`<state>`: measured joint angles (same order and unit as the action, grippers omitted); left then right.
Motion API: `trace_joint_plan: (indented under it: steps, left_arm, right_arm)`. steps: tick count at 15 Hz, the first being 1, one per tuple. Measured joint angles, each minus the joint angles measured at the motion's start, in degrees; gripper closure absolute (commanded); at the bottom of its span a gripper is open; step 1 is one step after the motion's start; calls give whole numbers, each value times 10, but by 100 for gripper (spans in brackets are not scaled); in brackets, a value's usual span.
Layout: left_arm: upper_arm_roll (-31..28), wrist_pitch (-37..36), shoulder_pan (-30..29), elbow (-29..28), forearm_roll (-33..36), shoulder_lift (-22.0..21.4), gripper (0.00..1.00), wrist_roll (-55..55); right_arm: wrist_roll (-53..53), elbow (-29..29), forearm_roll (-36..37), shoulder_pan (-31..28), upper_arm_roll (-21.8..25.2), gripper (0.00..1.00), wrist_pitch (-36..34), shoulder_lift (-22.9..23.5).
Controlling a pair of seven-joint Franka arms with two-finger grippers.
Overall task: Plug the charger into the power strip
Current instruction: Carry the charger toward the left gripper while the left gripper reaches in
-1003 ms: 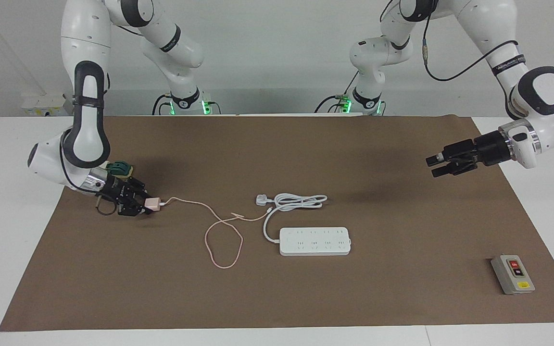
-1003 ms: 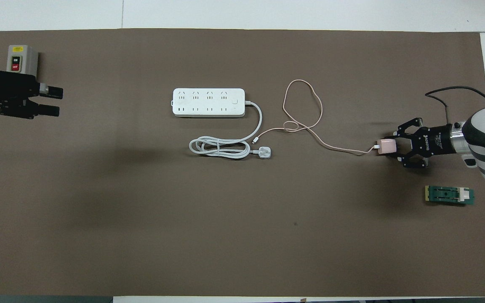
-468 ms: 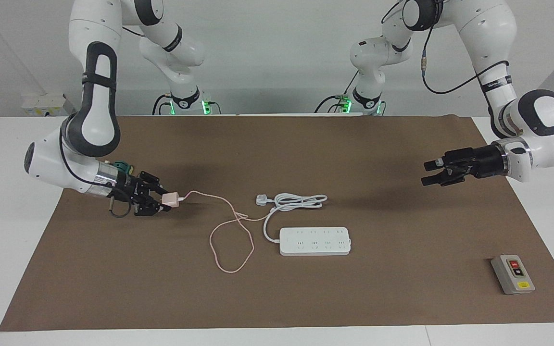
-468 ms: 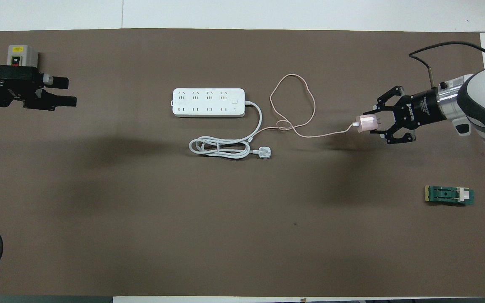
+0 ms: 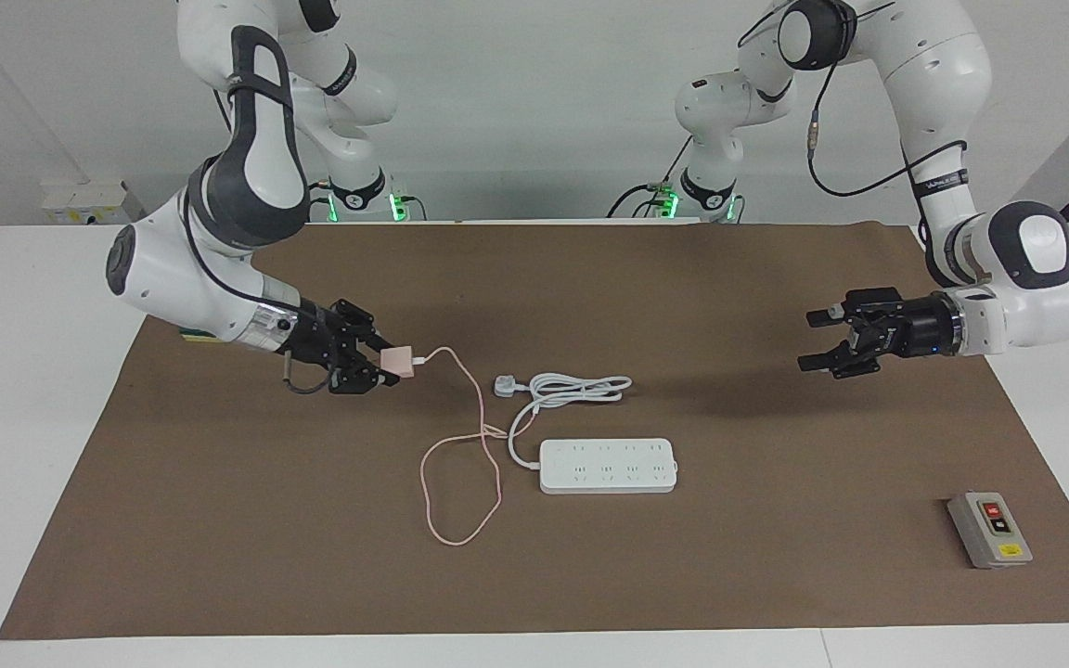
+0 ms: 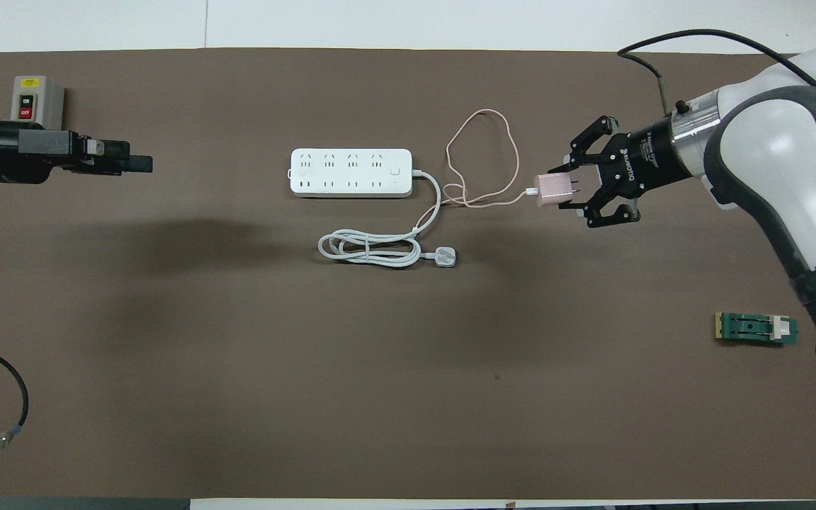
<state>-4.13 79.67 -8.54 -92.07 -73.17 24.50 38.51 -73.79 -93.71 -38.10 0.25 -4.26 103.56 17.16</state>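
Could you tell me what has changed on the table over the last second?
The right gripper, shut on the charger, has lifted it off the mat and carried it toward the power strip, dragging the pink cable along. The left gripper has turned at the wrist, jaws open, over the mat. Power strip, white plug and grey switch box stayed put.

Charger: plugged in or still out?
Out. The right gripper holds the charger in the air, apart from the power strip.

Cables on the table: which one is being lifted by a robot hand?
The thin pink cable, rising to the charger held in the right gripper; the thick white cord lies coiled flat.
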Motion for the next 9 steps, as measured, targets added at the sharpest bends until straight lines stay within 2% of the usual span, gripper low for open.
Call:
trace_joint_plan:
  steps: [4, 9]
  left_arm:
    - [26, -4, 7, -40, -16, 2, 0, 77]
    - [30, -4, 47, -57, -57, -1, 0, 129]
  right_arm:
    - [-85, 31, -13, 65, -2, 100, 11, -2]
    - [-160, 38, -13, 151, -3, 100, 100, 0]
